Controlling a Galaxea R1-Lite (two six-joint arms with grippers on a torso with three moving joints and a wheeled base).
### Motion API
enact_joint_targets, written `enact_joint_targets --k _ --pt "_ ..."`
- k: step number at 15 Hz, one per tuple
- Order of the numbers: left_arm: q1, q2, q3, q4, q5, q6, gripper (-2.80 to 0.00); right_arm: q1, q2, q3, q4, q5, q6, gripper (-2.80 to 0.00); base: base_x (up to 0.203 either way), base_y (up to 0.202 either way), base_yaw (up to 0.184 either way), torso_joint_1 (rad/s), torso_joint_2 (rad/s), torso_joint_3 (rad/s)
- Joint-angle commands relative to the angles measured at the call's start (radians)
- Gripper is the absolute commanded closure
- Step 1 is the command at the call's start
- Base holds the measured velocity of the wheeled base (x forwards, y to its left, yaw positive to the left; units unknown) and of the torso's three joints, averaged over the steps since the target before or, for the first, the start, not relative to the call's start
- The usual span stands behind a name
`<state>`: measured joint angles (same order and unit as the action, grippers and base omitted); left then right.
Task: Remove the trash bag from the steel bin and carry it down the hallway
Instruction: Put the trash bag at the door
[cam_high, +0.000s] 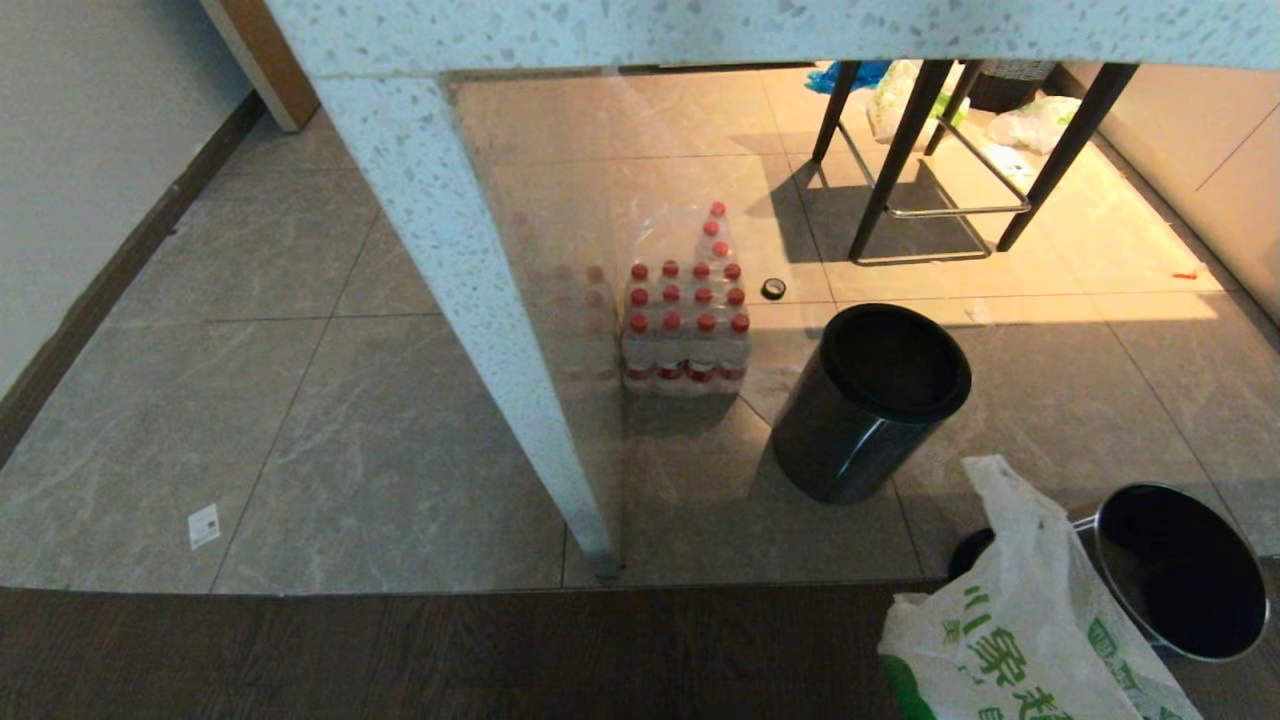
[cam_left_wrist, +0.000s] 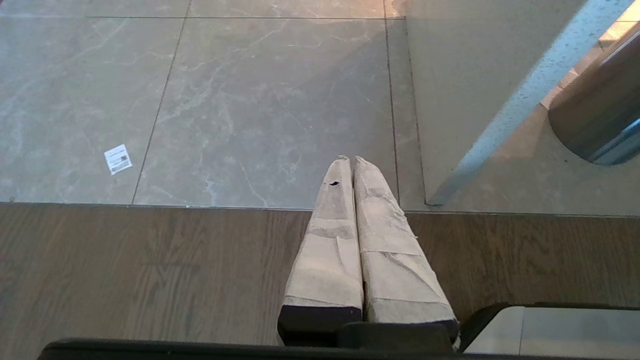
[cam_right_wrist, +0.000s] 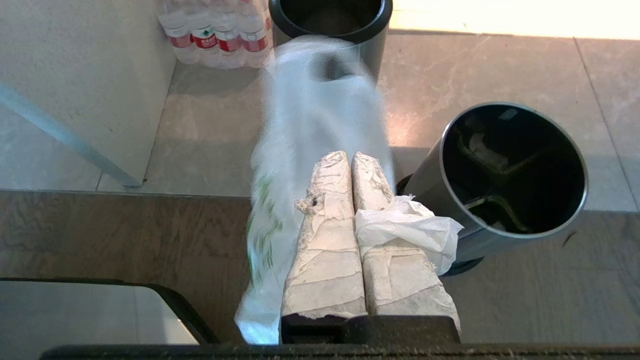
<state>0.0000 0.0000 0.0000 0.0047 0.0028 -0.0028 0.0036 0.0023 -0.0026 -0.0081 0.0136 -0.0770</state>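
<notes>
Two hands pressed closed: right hand (cam_right_wrist: 350, 157) gripping trash bag (cam_right_wrist: 305, 125) beside steel bin (cam_right_wrist: 510, 170), left hand (cam_left_wrist: 348, 161) empty.

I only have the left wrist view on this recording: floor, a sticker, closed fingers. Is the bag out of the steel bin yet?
Observer: Yes. The head view shows the trash bag outside and beside the steel bin.
Operator: Is anything holding it?
Observer: The right gripper is shut on the trash bag; plastic bunches over one finger in the right wrist view.
Operator: Anything left in the bin?
Observer: The right wrist view looks into it: no bag, only dark fittings inside.
Operator: What else is near?
Observer: A black bin and a pack of red-capped water bottles stand beyond, on the tiles.
</notes>
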Motion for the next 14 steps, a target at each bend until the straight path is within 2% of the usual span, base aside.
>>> enact_joint_targets --k 1,3,14 --pt "0.000 0.000 0.000 0.000 0.000 0.000 0.00 0.001 -0.002 0.003 0.005 -0.001 0.008 0.00 0.000 0.000 0.000 0.000 0.00 0.000" --pt "0.000 0.000 0.000 0.000 0.000 0.000 0.00 0.001 -0.002 0.003 0.003 -0.006 0.033 0.00 0.000 0.000 0.000 0.000 0.00 0.000" --pt "0.000 0.000 0.000 0.000 0.000 0.000 0.00 0.001 -0.002 0.003 0.003 -0.007 0.034 0.00 0.000 0.000 0.000 0.000 0.00 0.000"
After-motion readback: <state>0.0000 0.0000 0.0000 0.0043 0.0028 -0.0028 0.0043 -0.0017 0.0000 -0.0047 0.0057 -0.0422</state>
